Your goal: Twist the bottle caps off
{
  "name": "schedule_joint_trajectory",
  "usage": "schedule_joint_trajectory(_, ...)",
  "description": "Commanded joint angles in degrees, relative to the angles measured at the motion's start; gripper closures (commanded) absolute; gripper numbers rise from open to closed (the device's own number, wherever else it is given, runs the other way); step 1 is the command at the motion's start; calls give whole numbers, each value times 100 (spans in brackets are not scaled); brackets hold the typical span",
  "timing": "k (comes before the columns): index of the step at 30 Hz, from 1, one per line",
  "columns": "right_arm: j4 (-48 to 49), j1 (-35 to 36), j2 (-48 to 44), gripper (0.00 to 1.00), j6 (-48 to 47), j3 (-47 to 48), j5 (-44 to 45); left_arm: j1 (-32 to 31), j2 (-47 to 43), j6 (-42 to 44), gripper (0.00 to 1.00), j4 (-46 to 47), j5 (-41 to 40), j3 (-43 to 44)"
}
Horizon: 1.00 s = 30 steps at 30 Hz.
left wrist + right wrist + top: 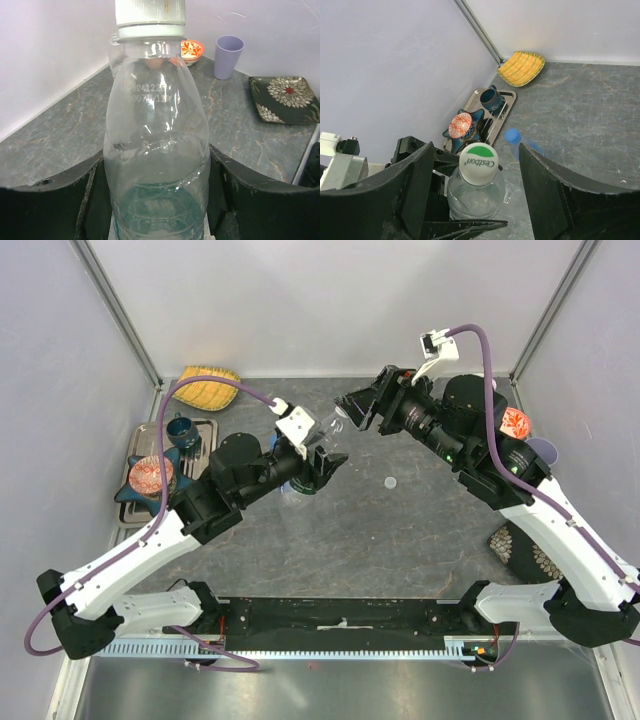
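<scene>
Clear plastic bottle (157, 145) clamped in the left gripper (322, 468), right gripper (350, 412) spread wide, its jaws either side of the white-and-green cap (478, 162), not touching it.

The clear plastic bottle (157, 150) pretty much fills the left wrist view, so its white ribbed cap (150, 15) gets chopped by the top edge and its base by the bottom one. It also blocks half of the orange patterned bowl (192, 48) behind it. From above, the left hand (322, 468) covers most of that bottle. The small pale round disc (390, 482) on the grey stone-look worktop (400, 540) is too tiny to call. In the right wrist view, the blue-capped bottle (512, 136) slips behind a black finger (552, 190) of the right hand (476, 150).
</scene>
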Motion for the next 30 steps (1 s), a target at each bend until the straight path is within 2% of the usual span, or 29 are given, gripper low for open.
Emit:
schedule_joint_trajectory(1,33,14,-17,26,87,-45,27,-40,-129,273,52,393,-329,-28)
schedule_joint_trajectory(7,86,14,62,29,96,-151,-52,-40,-155,272,53,384,-276,-45)
schedule_joint_trajectory(19,209,23,80,43,104,-291,-140,-49,-147,272,53,393,-223,-89)
schedule_joint_trajectory(22,270,14,45,51,87,-361,-132,-40,-155,272,53,393,-214,-107)
schedule_joint_trajectory(25,315,14,1,73,52,-440,-114,-48,-173,264,53,402,-153,-124)
schedule_joint_trajectory(26,349,14,-8,89,34,-467,-97,-49,-182,264,53,393,-118,-124)
schedule_joint_trajectory(27,358,14,-25,99,17,-519,-79,-49,-199,255,53,393,-83,-124)
schedule_joint_trajectory(30,411,14,-87,100,-141,-633,-289,-40,-261,246,54,358,242,-116)
